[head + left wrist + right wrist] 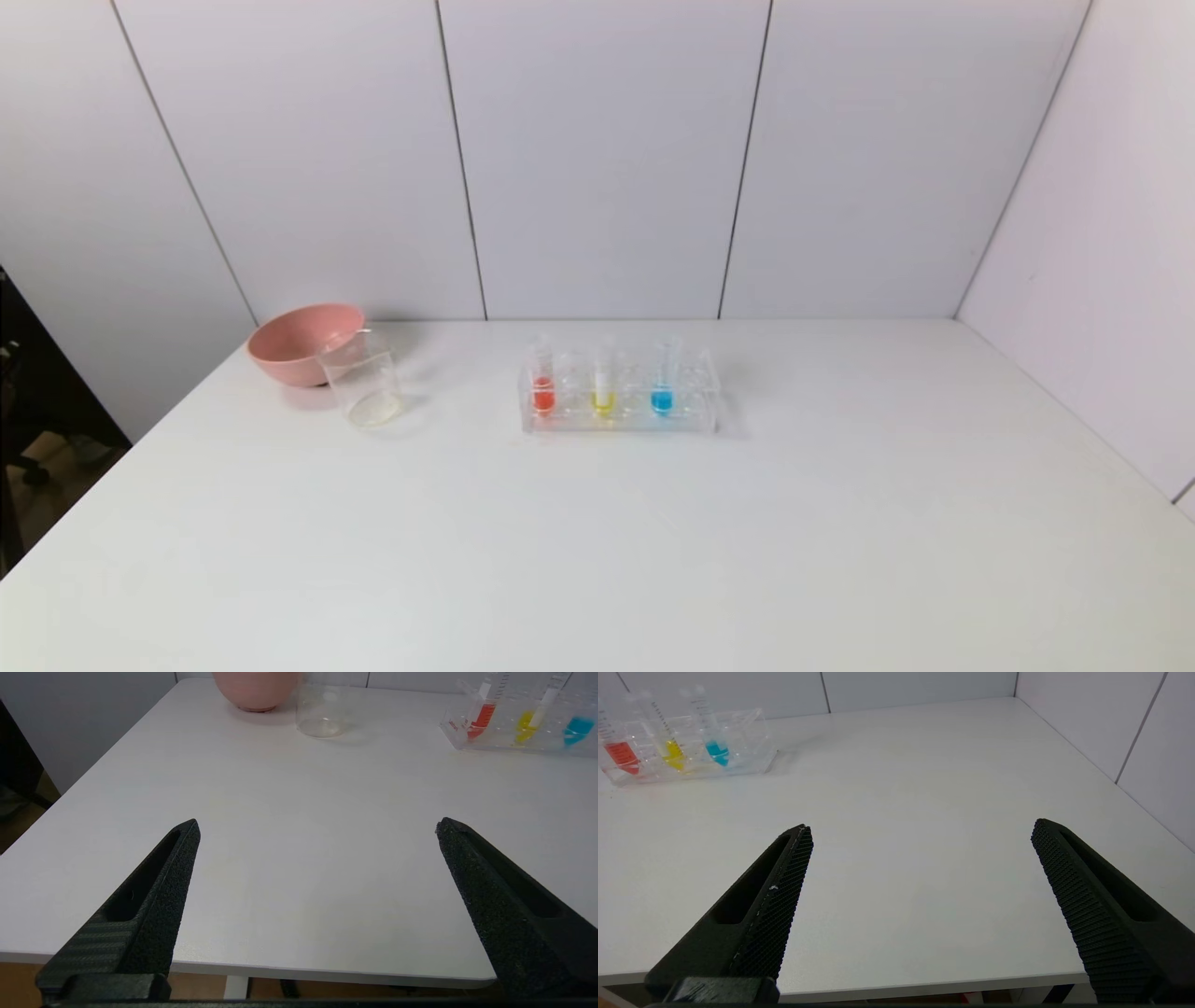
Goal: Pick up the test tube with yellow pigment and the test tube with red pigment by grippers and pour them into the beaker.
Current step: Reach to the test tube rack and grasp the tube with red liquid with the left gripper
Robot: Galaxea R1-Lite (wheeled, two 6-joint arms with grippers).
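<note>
**Both grippers wide apart at the near table edge, all three tubes in the rack**

Nearest the robot, the left gripper [317, 828] hangs just over the near edge of the white table [597, 541], its two black fingers [159, 891] spread wide with nothing between them. The right gripper [922, 830] sits likewise at the near edge on the right side, fingers [770, 896] parted wide and holding nothing. Neither arm shows in the head view.

Between the grippers and the glassware lies a broad bare stretch of tabletop; nothing stands in either gripper's path.

Farther back, near the middle of the table, stands a clear tube rack [620, 418]. In it, upright, are the test tube with red pigment [542, 378] at the left end, the test tube with yellow pigment [604, 381] beside it, and a tube with blue liquid [663, 378] to the right. The rack's clear walls blur the tubes' outlines, and their tops fade into the pale wall behind.

To the left of the rack, well apart from it, stands the beaker [364, 381], upright, with a faint yellowish tint at its bottom; whether that is liquid is hard to tell. Just behind it, touching or nearly so, sits a pink bowl [301, 342], partly covered by the beaker's rim. In the left wrist view the bowl and the tube tops are cut off by the frame.
</note>
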